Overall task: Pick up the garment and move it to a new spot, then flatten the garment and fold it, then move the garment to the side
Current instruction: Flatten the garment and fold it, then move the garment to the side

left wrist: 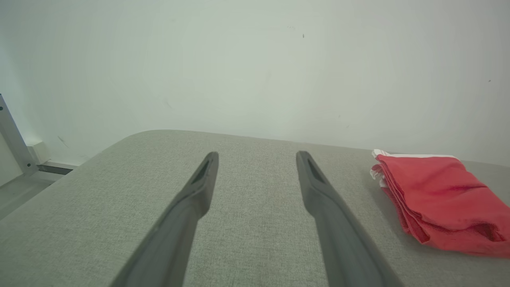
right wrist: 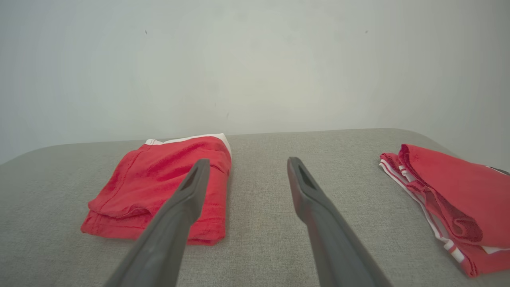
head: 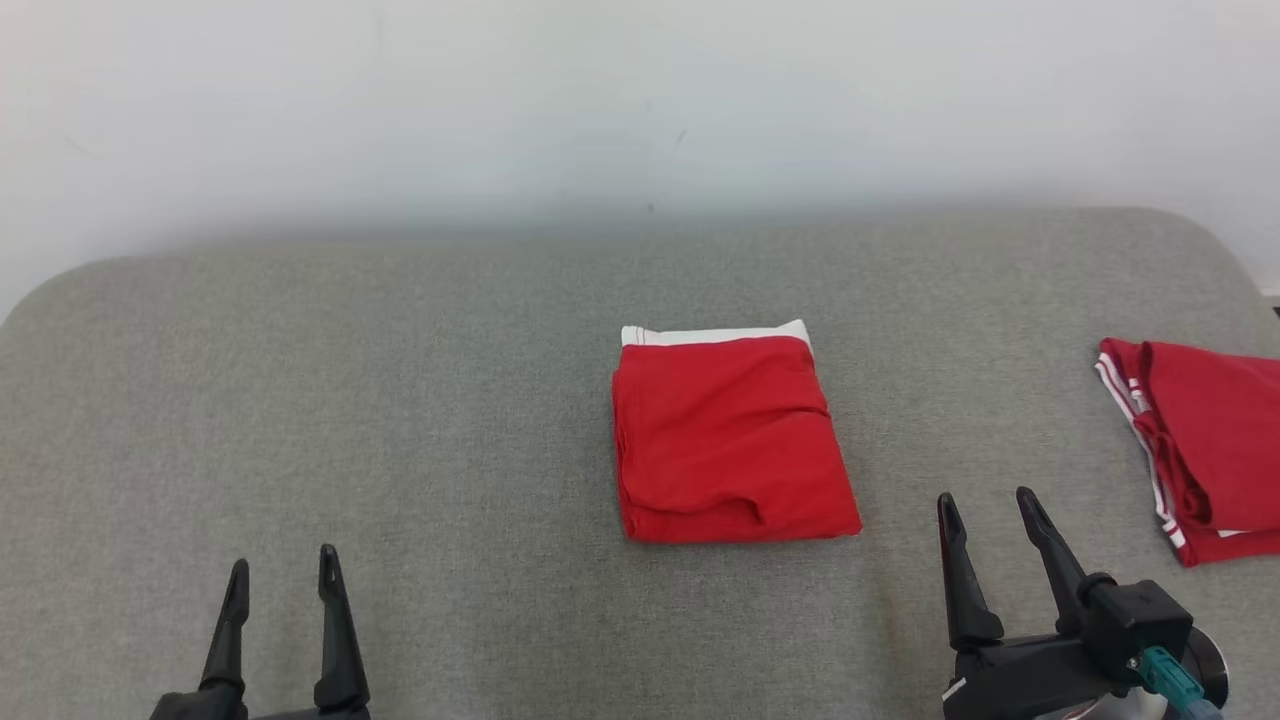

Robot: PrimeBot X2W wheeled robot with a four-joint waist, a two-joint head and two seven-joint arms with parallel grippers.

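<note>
The grey fabric table (head: 400,420) carries a folded red garment (head: 730,445); well right of it lies a striped red garment (head: 1215,440).

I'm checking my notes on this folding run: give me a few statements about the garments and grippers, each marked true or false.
1. The folded red garment lies in the middle of the grey table. True.
2. The right gripper grips the folded red garment. False: it is open and clear of it.
3. A second red garment with white stripes lies at the table's right edge. True.
4. The left gripper is shut. False: it is open and empty.
</note>
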